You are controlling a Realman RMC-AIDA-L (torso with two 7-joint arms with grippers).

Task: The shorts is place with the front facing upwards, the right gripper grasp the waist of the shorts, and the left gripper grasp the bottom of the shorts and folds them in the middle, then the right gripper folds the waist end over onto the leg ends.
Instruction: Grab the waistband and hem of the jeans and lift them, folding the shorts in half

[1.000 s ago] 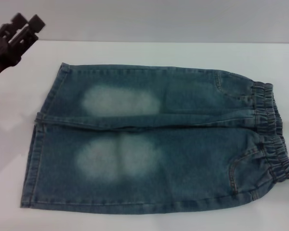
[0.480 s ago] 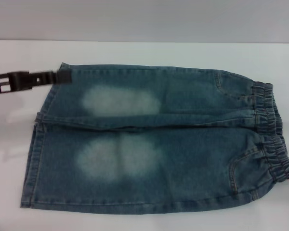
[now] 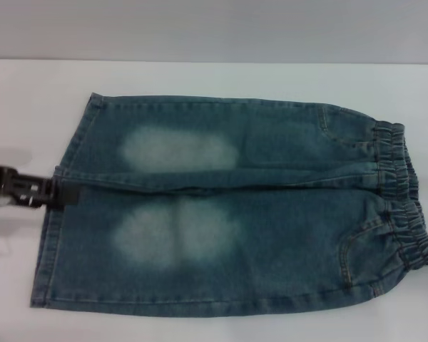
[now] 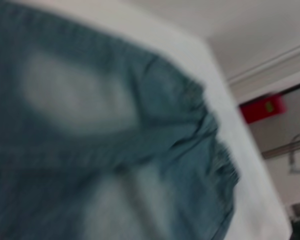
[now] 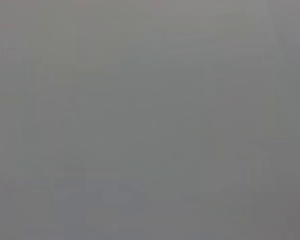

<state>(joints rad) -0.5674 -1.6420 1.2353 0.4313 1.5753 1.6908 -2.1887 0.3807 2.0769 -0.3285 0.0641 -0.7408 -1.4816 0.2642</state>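
Blue faded denim shorts [image 3: 228, 206]: flat on white desk [image 3: 221, 77], long axis left-right, leg hems [image 3: 57, 214] leftward. Left black tool [image 3: 60, 192]: above hems; opening indiscernible. Right tool unseen.

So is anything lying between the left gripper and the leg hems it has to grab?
Nothing visible. In the head view the left gripper is already above the bottom of the shorts, by the gap between the two legs. Only bare white table surrounds the shorts. The right gripper is out of view.
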